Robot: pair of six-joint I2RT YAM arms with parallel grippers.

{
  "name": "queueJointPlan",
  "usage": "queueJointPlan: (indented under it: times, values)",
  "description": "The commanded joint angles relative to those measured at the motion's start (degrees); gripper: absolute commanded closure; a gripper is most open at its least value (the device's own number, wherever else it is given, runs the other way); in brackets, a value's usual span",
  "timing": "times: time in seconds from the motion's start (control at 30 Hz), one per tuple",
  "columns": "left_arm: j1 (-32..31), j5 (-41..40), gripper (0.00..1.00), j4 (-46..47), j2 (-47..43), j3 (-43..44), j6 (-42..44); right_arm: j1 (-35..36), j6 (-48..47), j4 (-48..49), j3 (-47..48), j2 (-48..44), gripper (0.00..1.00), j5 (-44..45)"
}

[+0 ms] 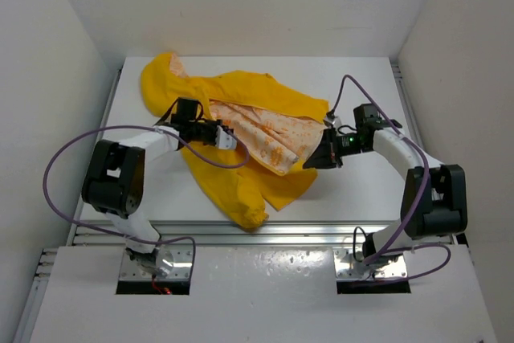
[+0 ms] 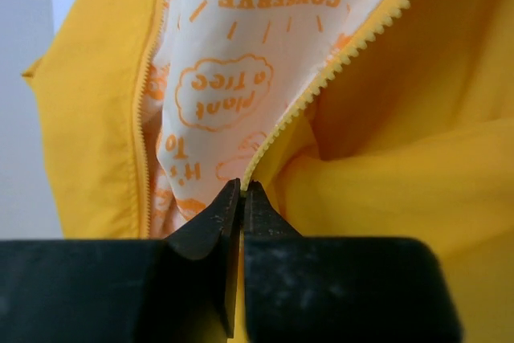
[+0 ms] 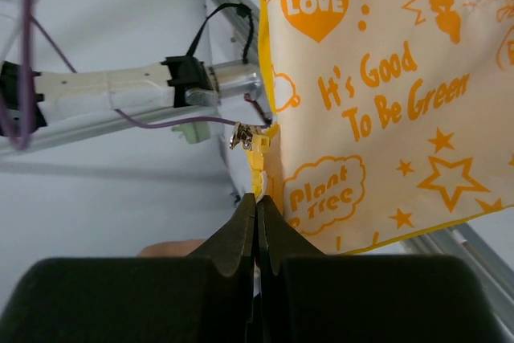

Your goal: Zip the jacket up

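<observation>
Nearest the overhead camera, at six o'clock, the two arms are bolted down: the left arm (image 1: pixel 120 178) bends in from nine o'clock and the right arm (image 1: pixel 434 190) from three o'clock, so they meet the garment from opposite sides. Beyond them the white table (image 1: pixel 361 194) carries the jacket (image 1: pixel 241 90), spread open with its hood (image 1: pixel 157 78) at eleven o'clock, one sleeve trailing toward six o'clock, and the pale printed lining (image 1: pixel 273 134) facing up, so the front is not yet joined. The left gripper (image 2: pixel 243 186) has its fingers pressed together partway up one front edge, where the yellow row of teeth (image 2: pixel 353 46) runs down from one o'clock into the fingertips; that likely pins this side for feeding. The right gripper (image 3: pixel 257 198) is likewise clamped shut, on the yellow tape end of the other front edge, lifting it so the lining hangs at two o'clock. Just above its tips sits the slider (image 3: pixel 259 144), its small metal pull at eleven o'clock, seemingly held free so the left-hand edge can be brought into it.
</observation>
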Motion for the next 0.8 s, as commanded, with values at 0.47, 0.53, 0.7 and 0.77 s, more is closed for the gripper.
queueJointPlan:
  times: [0.47, 0.53, 0.7, 0.77]
  values:
    - [11.61, 17.57, 1.00, -56.78, -6.65, 29.43, 1.27, 14.91, -32.34, -15.85, 0.16, -1.72, 1.00, 7.97]
    - [11.00, 19.32, 1.00, -54.65, -1.12, 35.20, -6.90, 19.03, -29.34, -13.57, 1.91, -1.64, 1.00, 5.69]
    - [9.94, 21.09, 1.00, -46.64, 14.70, 49.46, -29.95, 23.72, -20.99, -5.30, 0.87, -2.43, 1.00, 5.15]
    - [8.89, 21.09, 1.00, -46.64, 21.01, 54.90, -33.39, 20.75, -16.86, -4.85, -0.10, -1.03, 1.00, 4.99]
